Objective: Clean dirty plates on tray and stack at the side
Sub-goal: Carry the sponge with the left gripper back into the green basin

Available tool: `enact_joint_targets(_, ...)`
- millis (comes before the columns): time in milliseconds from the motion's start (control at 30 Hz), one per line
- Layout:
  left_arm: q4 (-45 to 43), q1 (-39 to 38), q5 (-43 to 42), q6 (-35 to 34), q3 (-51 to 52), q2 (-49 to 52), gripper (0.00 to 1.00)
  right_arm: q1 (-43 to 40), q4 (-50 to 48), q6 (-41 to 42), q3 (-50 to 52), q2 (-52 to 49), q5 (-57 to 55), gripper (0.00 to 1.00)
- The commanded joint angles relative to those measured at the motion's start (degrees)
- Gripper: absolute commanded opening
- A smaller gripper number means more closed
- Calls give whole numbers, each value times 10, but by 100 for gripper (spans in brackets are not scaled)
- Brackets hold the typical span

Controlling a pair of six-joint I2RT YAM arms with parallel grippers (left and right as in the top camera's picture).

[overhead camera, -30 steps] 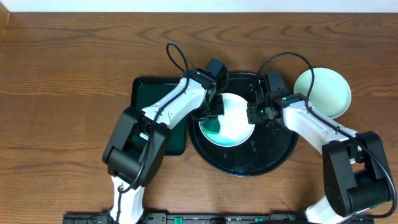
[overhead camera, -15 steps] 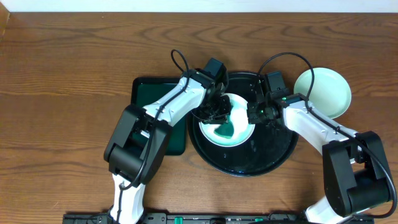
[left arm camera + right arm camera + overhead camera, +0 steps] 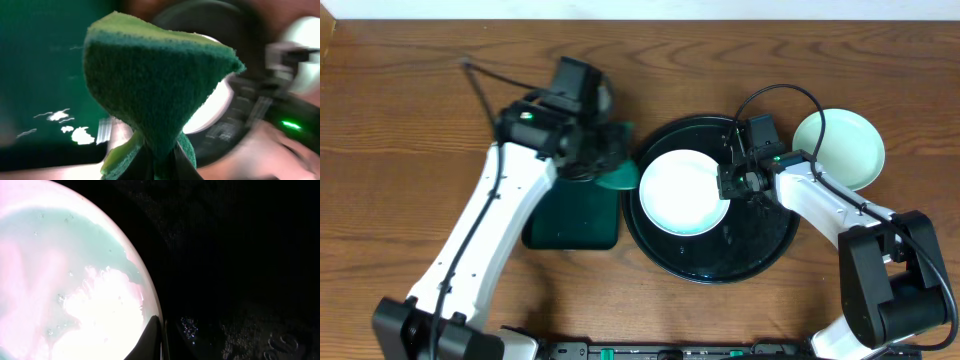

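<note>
Left gripper (image 3: 603,163) pinching folded green foam sponge (image 3: 617,180), held aloft over right edge of dark green rectangular tray (image 3: 570,222); right gripper (image 3: 728,183) pressed together on right rim of pale mint round shallow plate (image 3: 682,192), left of centre in large glossy black round tray (image 3: 752,250); second mint plate (image 3: 840,148) on wooden desk (image 3: 420,120) just off that tray's far right edge.

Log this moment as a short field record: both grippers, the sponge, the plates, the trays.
left gripper: shut on the sponge, held off the plates, by the green tray's right edge
right gripper: shut on the white plate's right rim
white plate: lying in the black tray, wet, faint green film
mint plate: on the table, right of the black tray
black tray: holds only the white plate
green tray: left of the black tray, partly under the left arm
</note>
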State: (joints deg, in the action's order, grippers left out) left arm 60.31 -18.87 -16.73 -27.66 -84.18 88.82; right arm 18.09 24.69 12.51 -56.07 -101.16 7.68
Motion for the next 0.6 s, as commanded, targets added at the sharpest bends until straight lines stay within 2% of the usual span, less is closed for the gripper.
enact_joint_targets(0, 43, 30, 122, 34, -6, -2, 7, 11, 3, -6, 7, 7, 12, 1)
enact_joint_targets(100, 68, 54, 150, 51, 3, 0, 8, 11, 3, -6, 7, 7, 12, 1)
enact_joint_targets(333, 67, 94, 151, 82, 49, 6, 8, 11, 4, -6, 7, 7, 11, 1)
enact_joint_targets(567, -16, 99, 151, 118, 134, 10, 7, 11, 3, -6, 7, 7, 12, 1)
